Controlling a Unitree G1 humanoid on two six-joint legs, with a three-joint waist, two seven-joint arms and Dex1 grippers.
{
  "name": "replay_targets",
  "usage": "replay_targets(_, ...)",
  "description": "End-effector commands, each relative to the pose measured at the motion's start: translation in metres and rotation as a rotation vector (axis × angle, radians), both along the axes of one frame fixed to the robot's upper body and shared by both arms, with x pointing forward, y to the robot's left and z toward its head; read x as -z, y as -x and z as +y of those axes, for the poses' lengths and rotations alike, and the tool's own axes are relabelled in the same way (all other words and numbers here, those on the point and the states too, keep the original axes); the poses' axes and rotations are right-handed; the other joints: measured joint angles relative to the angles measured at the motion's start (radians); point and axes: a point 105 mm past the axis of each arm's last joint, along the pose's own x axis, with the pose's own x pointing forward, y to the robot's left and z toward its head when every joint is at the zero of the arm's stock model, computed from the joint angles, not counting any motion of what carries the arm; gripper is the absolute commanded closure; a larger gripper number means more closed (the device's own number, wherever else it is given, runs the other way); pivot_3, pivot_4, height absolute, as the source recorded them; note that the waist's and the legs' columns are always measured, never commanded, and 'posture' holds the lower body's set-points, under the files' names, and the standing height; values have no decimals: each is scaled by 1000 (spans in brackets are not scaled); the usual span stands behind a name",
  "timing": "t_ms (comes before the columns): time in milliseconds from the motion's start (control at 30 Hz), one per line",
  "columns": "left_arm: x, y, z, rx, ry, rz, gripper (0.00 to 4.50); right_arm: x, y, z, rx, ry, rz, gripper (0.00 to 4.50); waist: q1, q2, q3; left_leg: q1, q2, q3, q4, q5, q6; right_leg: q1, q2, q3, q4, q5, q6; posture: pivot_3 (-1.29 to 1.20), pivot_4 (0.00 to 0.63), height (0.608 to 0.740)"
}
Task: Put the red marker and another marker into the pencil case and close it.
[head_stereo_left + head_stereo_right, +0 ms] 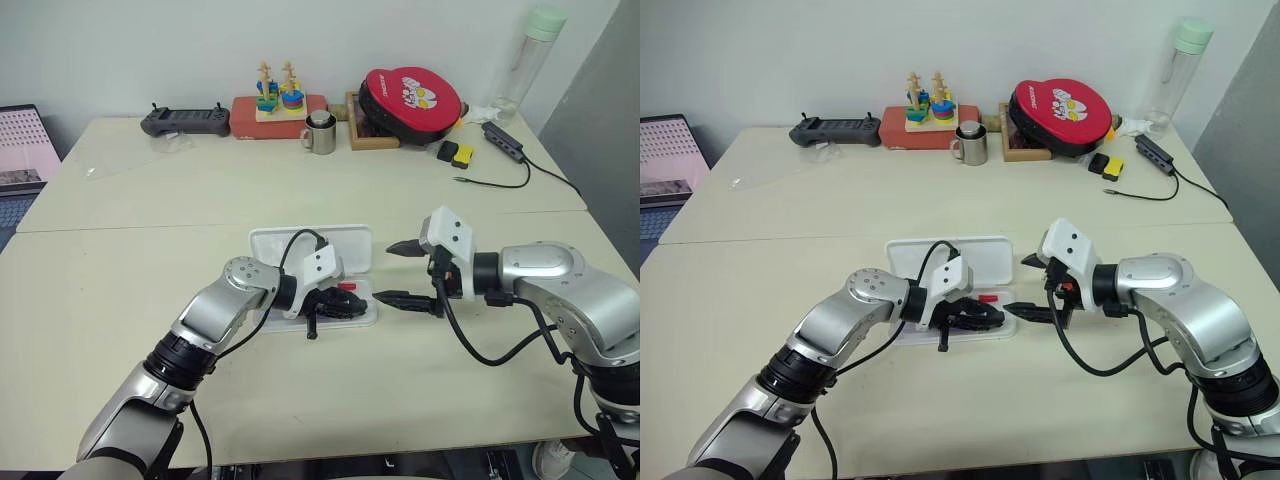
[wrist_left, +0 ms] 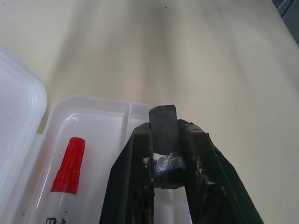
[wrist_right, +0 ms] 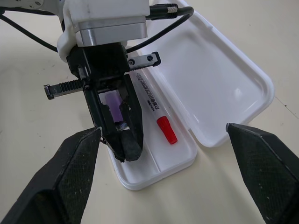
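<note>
The red marker (image 3: 152, 101) lies in the open pencil case (image 3: 219, 88), the left pincer (image 3: 122, 140) clamped on the purple marker (image 3: 113, 103) over it, right pincer (image 1: 405, 273) apart, lid unshut.

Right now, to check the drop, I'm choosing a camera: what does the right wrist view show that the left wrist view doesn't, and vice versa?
Right wrist view: the short lavender-purple plastic marker's body between the left gripper's fingers, the whole flat white plastic pencil case with its lid open, and the open right gripper. Left wrist view: that marker's dark end, close up between the fingers. Both: the slim white red-capped marker lying in the case's base.
</note>
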Motion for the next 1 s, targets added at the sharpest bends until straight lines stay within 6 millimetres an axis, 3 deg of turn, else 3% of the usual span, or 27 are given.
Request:
replay_targets(33,-9,4,-3,33,13,-34,2694,-8,3,4,-22,-9,-37,0,0,0,0,0,0,0,0,0,0,0,0,0,0,0,0,0,150,740)
replay_targets(233,-12,2,-4,35,26,-46,1462,-10,1,4,-16,-22,-40,0,0,0,0,0,0,0,0,0,0,0,0,0,0,0,0,0,150,740)
replay_targets(333,-28,0,1,-14,94,-39,831,-19,0,6,-29,-57,-52,0,0,0,0,0,0,0,0,0,0,0,0,0,0,0,0,0,150,740)
replay_targets(467,-60,0,35,-175,216,-41,50,-49,-20,14,-37,-152,-107,0,-11,0,0,0,1,1,0,0,0,-1,1,1,0,0,0,0,150,740)
replay_targets(533,-72,6,53,-252,271,-50,12,-56,-39,17,-15,-162,-122,0,-15,0,0,2,1,1,-1,0,0,-1,1,1,1,0,0,0,150,740)
replay_targets(767,-98,15,111,-528,345,-149,0,-71,-102,39,66,-180,-141,1465,-6,0,1,1,1,-1,-1,0,0,-1,1,1,0,0,-1,0,150,740)
replay_targets(1000,-113,25,136,-597,423,-159,0,-50,-139,60,134,-68,-107,3276,-11,0,1,1,1,-2,-1,0,0,0,0,-1,0,0,-1,0,150,740)
